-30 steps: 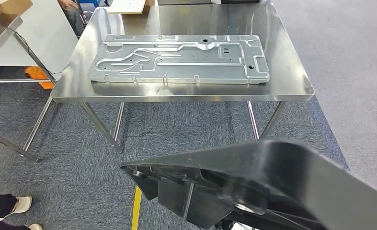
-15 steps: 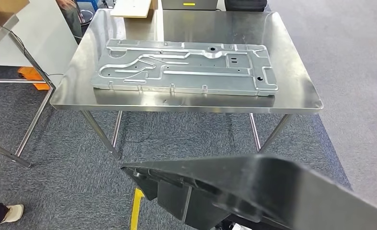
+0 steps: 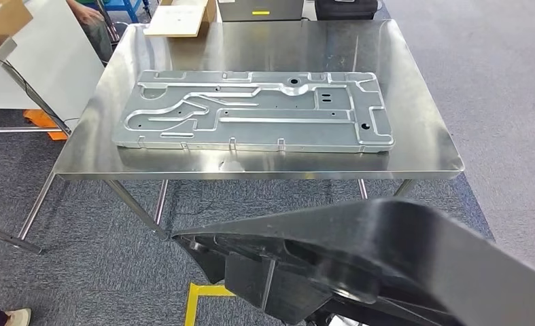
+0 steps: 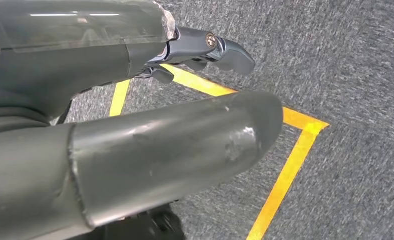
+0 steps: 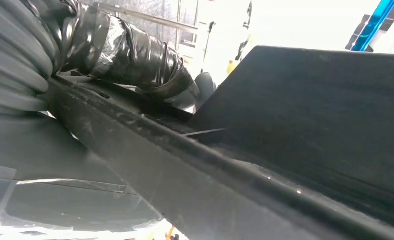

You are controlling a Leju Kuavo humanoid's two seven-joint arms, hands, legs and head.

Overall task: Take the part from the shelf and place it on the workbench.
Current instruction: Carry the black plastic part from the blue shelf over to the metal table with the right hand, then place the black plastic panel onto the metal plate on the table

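Head view: large black moulded part (image 3: 387,265) carried low at 5 o'clock, short of the steel workbench (image 3: 414,146). On the bench top, a grey stamped metal panel (image 3: 254,112) lies flat. Right hand (image 5: 129,55): taped fingers wrapped over the part's edge. Left hand (image 4: 134,100) hangs over grey carpet and yellow floor tape (image 4: 285,170), fingers apart, holding nothing.
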